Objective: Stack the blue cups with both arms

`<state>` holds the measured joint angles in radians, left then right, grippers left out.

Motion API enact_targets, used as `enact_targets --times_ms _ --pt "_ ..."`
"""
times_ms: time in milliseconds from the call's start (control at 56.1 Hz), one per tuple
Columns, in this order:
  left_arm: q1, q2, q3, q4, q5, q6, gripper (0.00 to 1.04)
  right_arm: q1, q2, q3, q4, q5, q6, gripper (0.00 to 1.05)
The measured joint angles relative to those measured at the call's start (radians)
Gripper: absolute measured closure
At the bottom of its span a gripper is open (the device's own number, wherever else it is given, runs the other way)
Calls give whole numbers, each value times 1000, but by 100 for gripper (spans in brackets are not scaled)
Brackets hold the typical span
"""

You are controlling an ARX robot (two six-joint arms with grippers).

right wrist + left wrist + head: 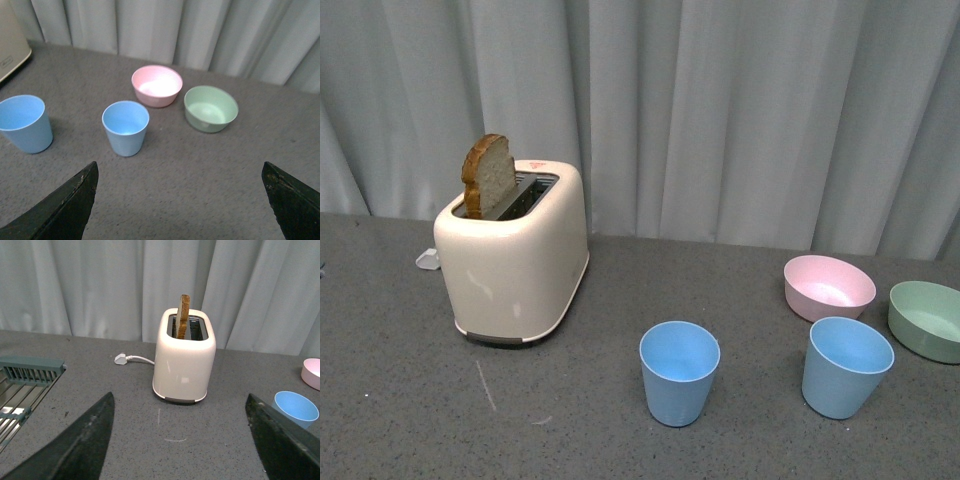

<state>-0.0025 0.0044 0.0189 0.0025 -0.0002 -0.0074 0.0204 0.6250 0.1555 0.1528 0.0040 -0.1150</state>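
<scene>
Front view: no arms in shot. Blue cup A (679,372) stands upright mid-bench, right of a cream toaster (512,262) with a bread slice (490,177) sticking out of one slot. Blue cup B (846,366) is upright further right, well apart from A. A pink bowl (829,286) is just behind B and a green bowl (927,319) is beside it at the edge, all on the grey bench (400,400). Left wrist view: left hand (179,399) has its fingers spread wide, gripping nothing, above the bench and facing the toaster; a white plug (121,359) lies beside the toaster, a rack (31,369) at the side, and one blue cup is at the frame edge. Right wrist view: right hand (180,165) is spread wide too, empty, with both cups and both bowls ahead of it.
</scene>
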Motion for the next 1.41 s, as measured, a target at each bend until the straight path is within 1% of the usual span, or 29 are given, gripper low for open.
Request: enact_targets --times_ms 89,125,249,392,695,1016,1176,1408 --pt "0 0 0 0 0 1 5 24 304 110 2 -8 35 10" --pt "0 0 0 0 0 2 7 31 406 155 4 -9 47 10" --pt "0 0 0 0 0 2 7 35 650 311 -55 3 89 10" --pt "0 0 0 0 0 2 7 48 788 407 -116 14 127 10" --pt "0 0 0 0 0 2 7 66 1004 573 -137 29 233 10" --pt "0 0 0 0 0 2 7 62 1213 770 -181 40 357 10" --pt "0 0 0 0 0 2 7 56 1282 840 -195 48 389 10" --pt "0 0 0 0 0 2 7 50 1350 891 -214 63 407 10"
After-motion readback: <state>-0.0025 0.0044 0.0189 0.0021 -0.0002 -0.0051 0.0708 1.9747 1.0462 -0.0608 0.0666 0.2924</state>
